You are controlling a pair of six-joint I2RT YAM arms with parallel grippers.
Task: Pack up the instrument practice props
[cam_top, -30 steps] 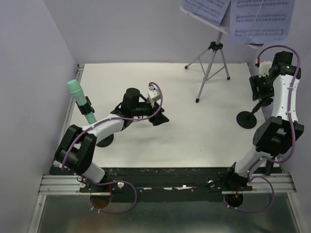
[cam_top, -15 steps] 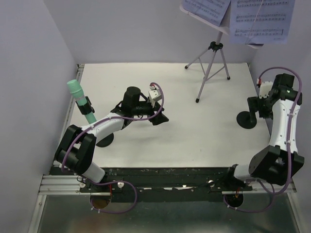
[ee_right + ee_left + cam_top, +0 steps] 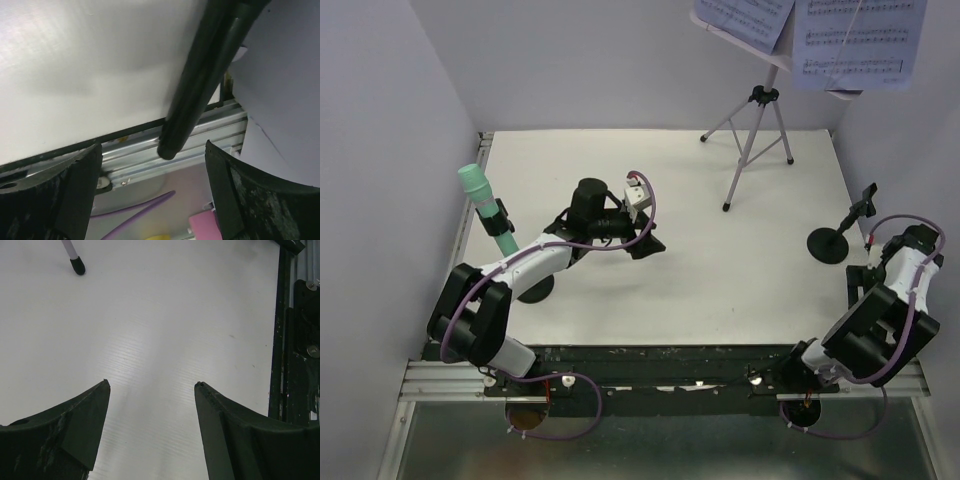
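Observation:
The silver tripod stands at the back right and carries the printed sheet-music pages. The mint-green microphone stands on a black pole at the left, its round base partly under my left arm. The other black round-based pole stands at the right with its top clip bare. My left gripper is open and empty over the bare table middle. My right gripper is open at the near right edge. A black cylinder, seemingly the black microphone, shows between its jaws in the right wrist view but is not held.
White walls close the table on the left, back and right. An aluminium rail and black edging run along the near edge, with purple cable below. One tripod foot shows in the left wrist view.
My right arm has drawn back from the right pole's top toward the near right corner, leaving the clip bare. My left arm has hardly moved.

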